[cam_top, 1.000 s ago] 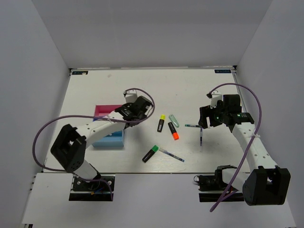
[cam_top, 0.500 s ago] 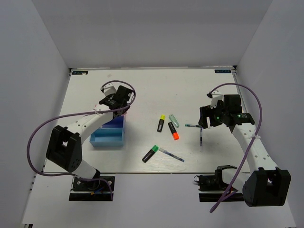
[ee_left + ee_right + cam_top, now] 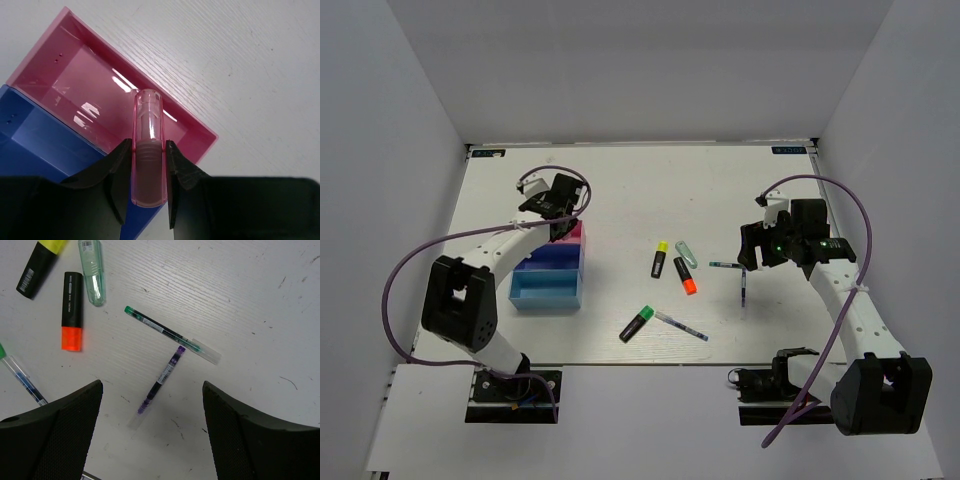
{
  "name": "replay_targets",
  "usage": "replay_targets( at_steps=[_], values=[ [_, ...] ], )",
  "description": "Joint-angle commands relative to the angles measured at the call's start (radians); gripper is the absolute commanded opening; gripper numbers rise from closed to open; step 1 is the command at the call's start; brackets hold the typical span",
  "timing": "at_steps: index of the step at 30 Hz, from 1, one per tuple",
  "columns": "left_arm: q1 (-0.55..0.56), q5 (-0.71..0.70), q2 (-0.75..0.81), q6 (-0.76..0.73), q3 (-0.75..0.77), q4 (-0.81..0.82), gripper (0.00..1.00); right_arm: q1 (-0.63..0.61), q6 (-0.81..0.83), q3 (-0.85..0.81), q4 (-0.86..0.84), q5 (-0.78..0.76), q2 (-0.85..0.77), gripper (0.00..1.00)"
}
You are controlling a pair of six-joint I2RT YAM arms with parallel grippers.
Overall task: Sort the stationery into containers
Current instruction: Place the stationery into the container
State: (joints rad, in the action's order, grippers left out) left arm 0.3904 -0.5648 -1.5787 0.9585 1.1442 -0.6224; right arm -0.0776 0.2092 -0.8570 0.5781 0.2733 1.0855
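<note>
My left gripper is shut on a small clear pink piece, held over the near end of the magenta-pink tray. The blue tray adjoins it. My right gripper is open and empty above a purple pen and a green-tipped pen. A yellow-capped highlighter, an orange-capped highlighter and a pale teal marker lie mid-table. A green-capped highlighter and a thin blue pen lie nearer the front.
The tray block stands left of centre, with the pink tray at the back, the blue tray in the middle and the light blue tray in front. White walls close in the table on three sides.
My left gripper has swung left and back, from right of the tray block to over the pink tray, with the pink piece in it. The right arm has not moved.
</note>
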Motion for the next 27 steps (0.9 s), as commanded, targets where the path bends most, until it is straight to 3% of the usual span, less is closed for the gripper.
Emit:
replay_targets(
  at_steps=[1,6,12,21,27],
  values=[
    [-0.021,-0.033,0.005,0.014,0.005,-0.005,0.0,0.007,-0.005,-0.04,0.003,0.023,-0.016,0.83],
    [-0.035,-0.04,-0.018,0.022,0.008,-0.007,0.01,0.012,-0.005,-0.04,0.005,0.026,-0.018,0.83],
    [-0.038,-0.046,-0.038,0.037,-0.012,0.0,0.26,0.022,-0.007,-0.042,0.006,0.033,-0.016,0.83],
    [-0.048,-0.04,-0.064,0.052,0.018,-0.02,0.52,0.027,-0.005,-0.04,0.009,0.041,-0.018,0.83],
    [-0.056,-0.037,-0.067,0.051,0.04,-0.039,0.58,0.033,-0.005,-0.039,0.011,0.047,-0.018,0.83]
  ],
)
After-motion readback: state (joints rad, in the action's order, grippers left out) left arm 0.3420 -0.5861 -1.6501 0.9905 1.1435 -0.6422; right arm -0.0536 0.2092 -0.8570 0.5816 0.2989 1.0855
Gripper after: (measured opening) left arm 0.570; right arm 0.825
